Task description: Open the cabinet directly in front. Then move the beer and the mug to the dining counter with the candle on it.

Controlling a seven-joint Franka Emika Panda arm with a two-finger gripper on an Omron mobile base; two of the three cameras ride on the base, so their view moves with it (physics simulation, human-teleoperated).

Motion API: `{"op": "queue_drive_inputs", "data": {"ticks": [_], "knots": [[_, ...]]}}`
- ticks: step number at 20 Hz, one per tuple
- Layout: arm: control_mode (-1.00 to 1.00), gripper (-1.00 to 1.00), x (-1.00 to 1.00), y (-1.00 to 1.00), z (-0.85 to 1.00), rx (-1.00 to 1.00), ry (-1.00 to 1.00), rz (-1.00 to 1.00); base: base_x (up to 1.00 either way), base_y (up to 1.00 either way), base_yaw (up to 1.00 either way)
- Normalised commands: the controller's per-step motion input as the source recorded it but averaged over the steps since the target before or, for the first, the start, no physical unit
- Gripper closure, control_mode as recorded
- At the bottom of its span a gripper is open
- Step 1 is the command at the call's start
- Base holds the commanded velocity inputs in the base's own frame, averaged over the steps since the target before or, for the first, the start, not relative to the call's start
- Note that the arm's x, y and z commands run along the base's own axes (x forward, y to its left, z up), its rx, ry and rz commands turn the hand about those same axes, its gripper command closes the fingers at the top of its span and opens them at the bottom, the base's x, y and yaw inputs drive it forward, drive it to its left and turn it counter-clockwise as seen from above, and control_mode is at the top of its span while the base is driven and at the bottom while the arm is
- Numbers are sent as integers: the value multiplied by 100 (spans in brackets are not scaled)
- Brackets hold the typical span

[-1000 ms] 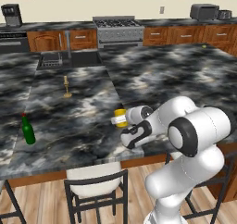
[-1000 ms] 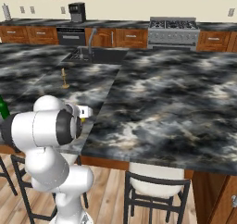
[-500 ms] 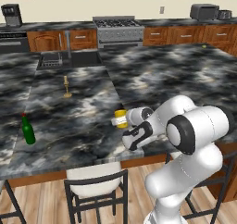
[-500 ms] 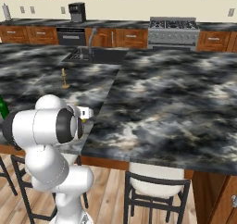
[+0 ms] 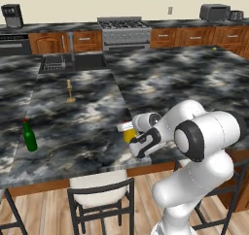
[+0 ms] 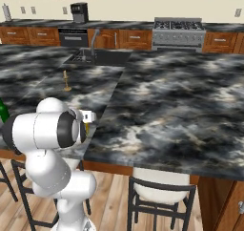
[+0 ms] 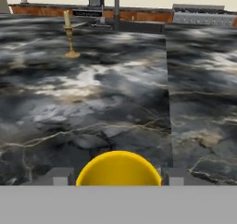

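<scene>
The yellow mug [image 7: 119, 170] stands upright on the dark marble dining counter [image 7: 115, 102], near its front edge [image 5: 87, 154]. My gripper [image 7: 119, 177] is open around it, one fingertip [image 7: 60, 177] on each side with a thin gap to the mug's wall. From the left base camera the mug [image 5: 127, 132] peeks out beside the gripper [image 5: 131, 138]. The green beer [image 5: 29, 137] with its red cap stands upright to the left, well apart. The candle [image 5: 70, 92] in its brass holder stands farther back [image 7: 70, 33]. The cabinet is out of view.
Stools [image 5: 99, 195] [image 6: 159, 192] stand under the counter's front edge. A sink with a tall faucet [image 5: 73, 61] is set into the counter beyond the candle. The stove [image 5: 124, 30], a coffee machine [image 5: 12, 15] and a toaster [image 5: 214, 10] line the back wall.
The mug has come down onto the counter; the arm and the beer stay about where they were. The base views are too coarse to show any move of the jaws.
</scene>
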Motion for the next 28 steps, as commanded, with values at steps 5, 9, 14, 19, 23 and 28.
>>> {"op": "queue_drive_inputs", "data": {"ticks": [5,9,14,19,23,28], "knots": [[-100,-100,-4,0,48,0,4,-2,0,0,0],[-100,-100,-66,0,94,3,8,-2,0,0,0],[-100,-100,-96,0,100,5,10,0,0,0,0],[-100,-100,-100,0,100,9,9,0,0,0,0],[-100,-100,-100,-18,73,15,-5,0,0,0,0],[-100,-100,-100,-31,-23,1,-12,-1,0,0,0]]}}
